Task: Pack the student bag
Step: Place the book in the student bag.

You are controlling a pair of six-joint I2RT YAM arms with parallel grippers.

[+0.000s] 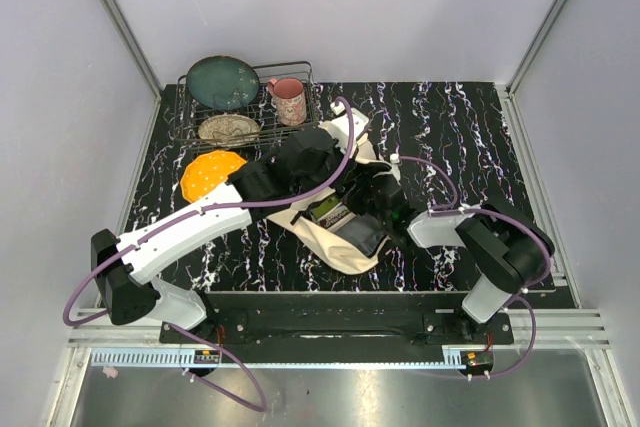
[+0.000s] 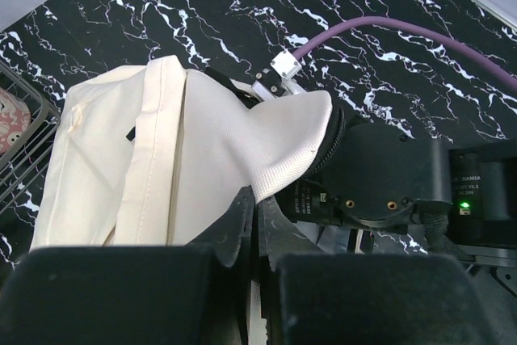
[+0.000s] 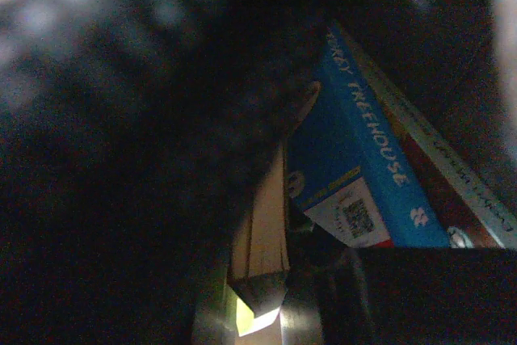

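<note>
Lying in the middle of the black marbled bench (image 1: 470,137) is one student bag (image 1: 318,237), cream canvas, with both arms meeting over it. At the back left stands one wire dish rack (image 1: 190,127) holding three things: one teal plate (image 1: 222,82) propped upright, one pink mug (image 1: 290,100) and one beige dish (image 1: 228,128) lying flat. One orange plate (image 1: 210,174) rests on the bench just in front of the rack, near the bag's left side. The right wrist view is dark, as from inside the bag, and shows two books side by side: one blue book (image 3: 355,175) with the word TREEHOUSE on it and one brown-red book (image 3: 440,191) against its right edge.

The left arm (image 1: 190,222) stretches diagonally from its base at the near left corner, forearm low and long, its wrist above the bag's upper part. The left gripper (image 2: 257,280) is clenched, and the bag's pale fabric runs down into its closed fingers, so it appears to pinch the cloth. The right arm (image 1: 500,247) is folded tightly, elbow out to the right, forearm pointing left into the bag's mouth. From the left wrist view its black wrist disappears under the raised cream fabric. The right gripper (image 1: 378,209) sits within the bag; I cannot tell whether it is released or grasping anything.
</note>
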